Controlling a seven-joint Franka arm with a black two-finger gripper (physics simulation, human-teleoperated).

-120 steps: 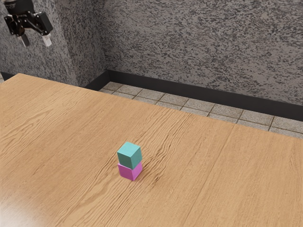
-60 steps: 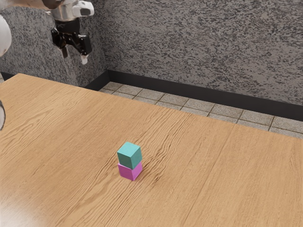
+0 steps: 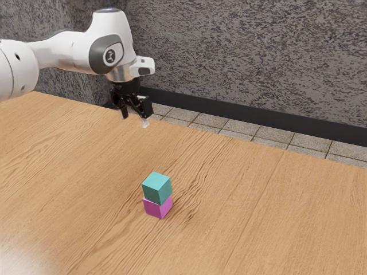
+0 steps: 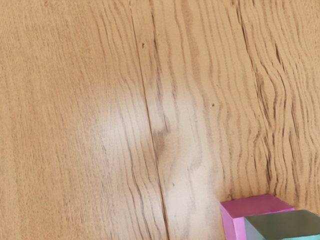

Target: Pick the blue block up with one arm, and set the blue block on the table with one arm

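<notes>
My gripper (image 3: 134, 121) hangs in the air above the table (image 3: 258, 212), its two fingertips apart with nothing between them. Lower in the exterior view and a little toward its right, the teal-blue block (image 3: 157, 188) rests on top of a magenta block (image 3: 157, 207), which sits on the wood. The two are slightly offset. In the wrist view the blue block (image 4: 285, 225) is partly cut off at the lower edge, with the magenta block (image 4: 255, 206) beside and beneath it.
Behind the table's far edge (image 3: 229, 136) lie a tiled floor (image 3: 212, 121) and a grey textured wall (image 3: 246, 51). The white arm reaches in from the exterior view's left, over the table's far part.
My gripper has moved toward the exterior view's right and come lower, closer to the blocks, still open. More of the arm has come into view. Both blocks have stayed where they were.
</notes>
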